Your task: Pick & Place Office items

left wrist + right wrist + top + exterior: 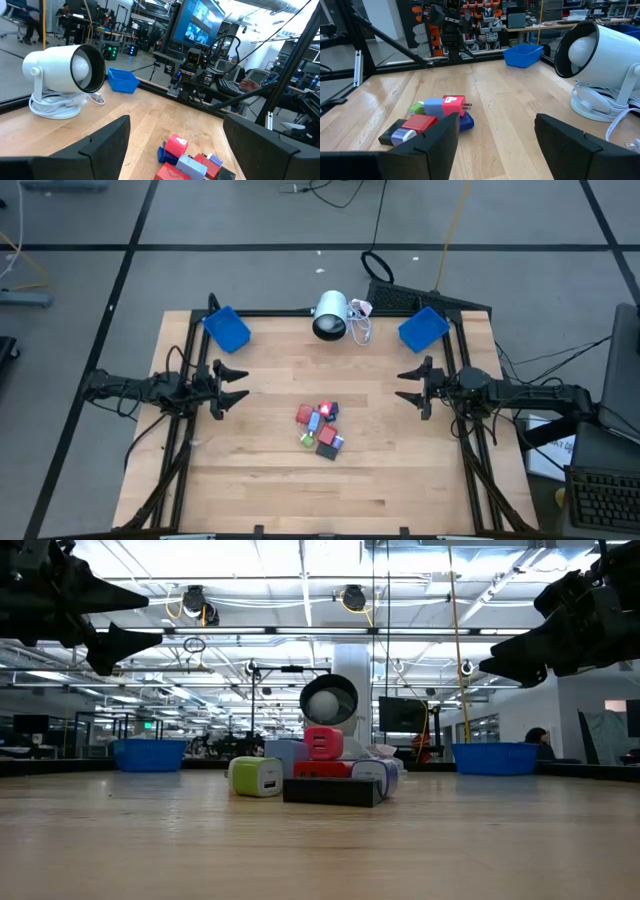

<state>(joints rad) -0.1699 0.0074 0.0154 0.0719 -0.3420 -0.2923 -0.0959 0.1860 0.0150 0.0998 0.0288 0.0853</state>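
- At the table's middle, the office items (320, 429) are seen heaped in one tight cluster, within reach of either arm.
- At the left edge, the left gripper (232, 388) is held wide and empty.
- Opposite, the right gripper (412, 386) is parted, nothing gripped; a waiting pose is judged.

Light wooden table (260, 480) in a black frame. At its middle, a tight heap of small coloured office items (320, 428). Along the far edge, two blue bins (227, 328) (423, 328), well apart, with a white lamp (331, 316) and its coiled cable between them.
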